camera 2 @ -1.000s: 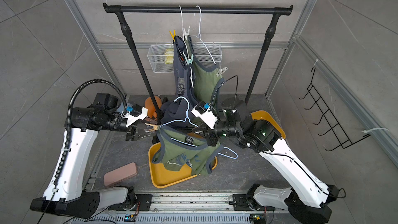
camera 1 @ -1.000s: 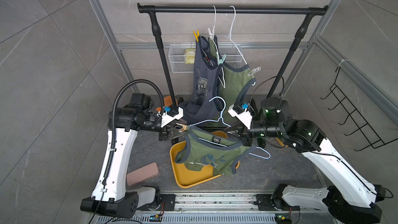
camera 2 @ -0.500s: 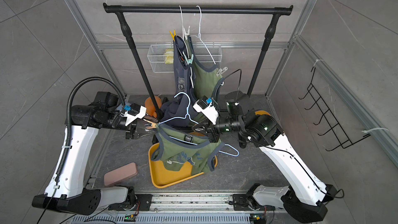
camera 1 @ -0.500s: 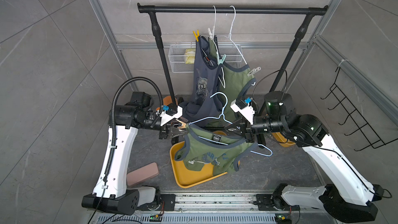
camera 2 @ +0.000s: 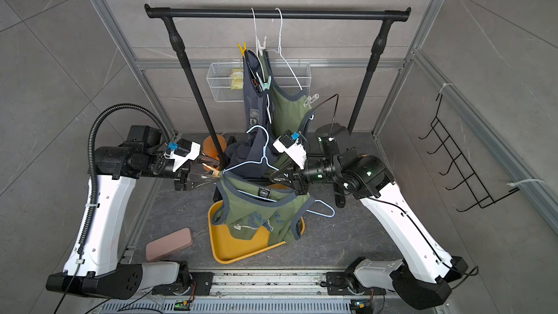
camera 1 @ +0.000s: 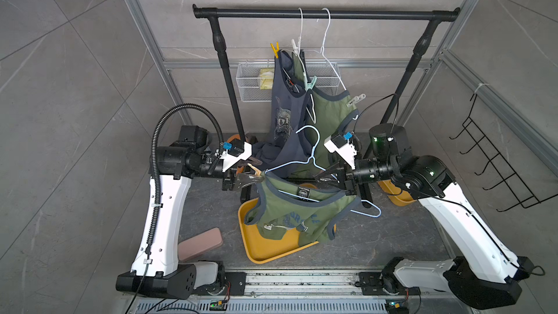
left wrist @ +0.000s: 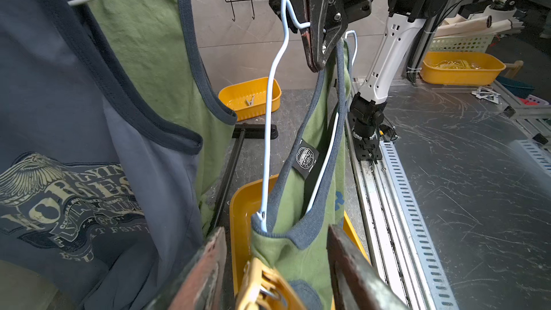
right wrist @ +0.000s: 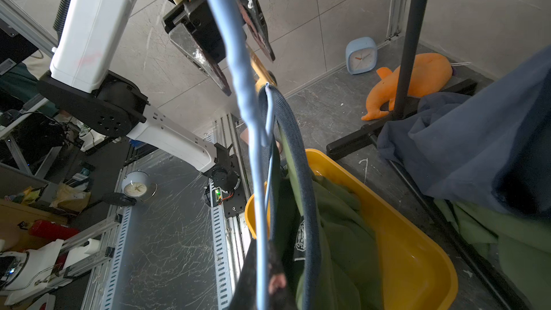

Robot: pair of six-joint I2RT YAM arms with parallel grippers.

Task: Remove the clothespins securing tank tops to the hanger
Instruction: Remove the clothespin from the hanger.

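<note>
While you scan from the front rail inward, the tray comes first, and the hem of an olive top sags into it. That top hangs on a blue hanger stretched between your two arms.

Your right gripper has its jaws pressed together on the hanger's wire, just beside one strap of the top. Your left gripper is at the opposite strap with its fingers spread. The tan pin lies between them, clipped on that strap. In the left wrist view a gap shows on each side of the pin.

Farther back, a blue top and a second olive top hang side by side from white hangers on the rail. A yellow pin grips the blue top's upper strap, with a white pin just beside it. A mint pin sits lower, where the two tops meet. A pale pin holds the olive top's outer strap.

A wire basket hangs on the back frame.
</note>
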